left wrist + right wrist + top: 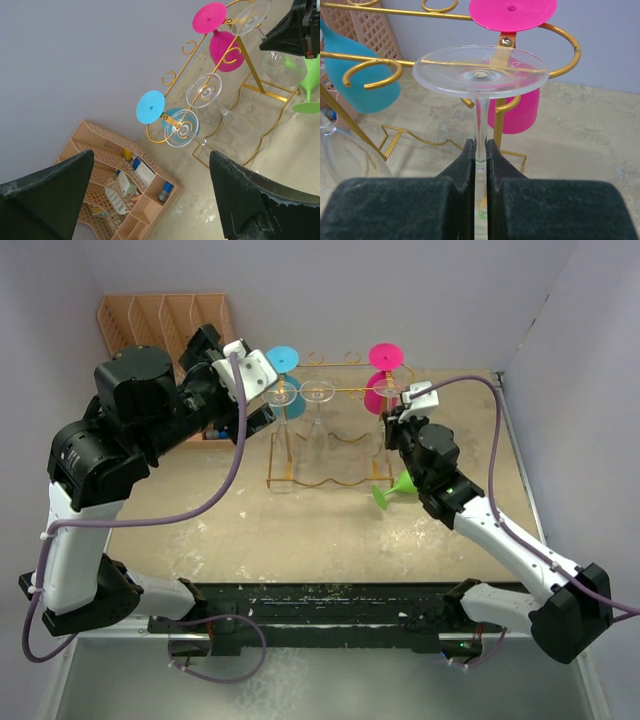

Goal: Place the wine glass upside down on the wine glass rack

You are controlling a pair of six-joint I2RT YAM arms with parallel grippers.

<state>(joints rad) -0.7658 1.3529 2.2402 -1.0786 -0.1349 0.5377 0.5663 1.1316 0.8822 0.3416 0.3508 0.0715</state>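
right tool grips wine glass stem | foot beside rack end loop

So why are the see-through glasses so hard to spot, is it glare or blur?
Top external view: soft, even light, faint shadows, so the hanging clear glasses fade into the pale table. Right wrist view: the wine glass in the right gripper is sharp, with only faint glints. Left wrist view: tilted, no glare; the left gripper shows dark, detail-poor fingers.
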